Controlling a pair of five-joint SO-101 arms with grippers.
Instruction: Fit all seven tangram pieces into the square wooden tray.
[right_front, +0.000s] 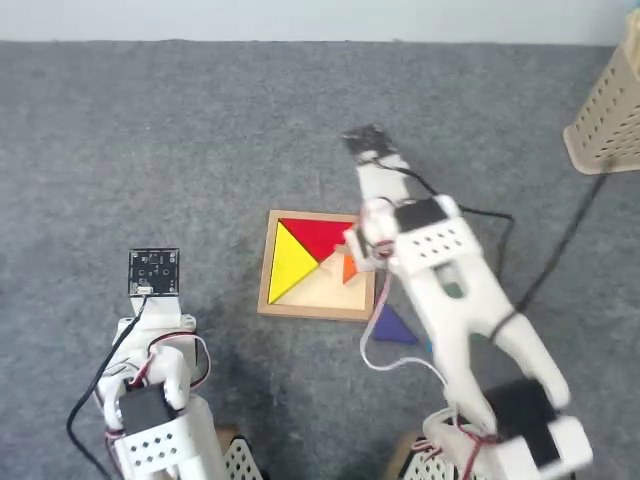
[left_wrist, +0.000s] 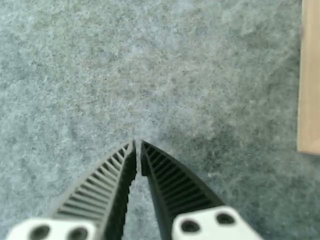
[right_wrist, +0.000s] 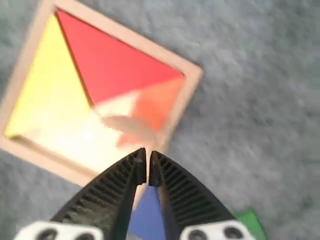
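Note:
The square wooden tray (right_front: 266, 270) lies mid-table on grey carpet. In it are a yellow triangle (right_front: 290, 262), a red triangle (right_front: 318, 236) and an orange piece (right_front: 350, 268) at its right side; the rest of its floor is bare. A blue triangle (right_front: 392, 327) lies on the carpet just off the tray's near right corner, with a green piece (right_wrist: 249, 220) beside it. My right gripper (right_wrist: 148, 153) is shut and holds nothing, hovering over the tray's rim (right_wrist: 195, 75) near the orange piece (right_wrist: 157, 107) and above the blue triangle (right_wrist: 146, 216). My left gripper (left_wrist: 137, 145) is shut over bare carpet, left of the tray (left_wrist: 310, 75).
A perforated beige basket (right_front: 610, 105) stands at the far right edge. The right arm (right_front: 430, 250) reaches over the tray's right side, trailing black cables (right_front: 560, 250). The left arm (right_front: 152, 345) sits at the near left. Open carpet spreads beyond and left of the tray.

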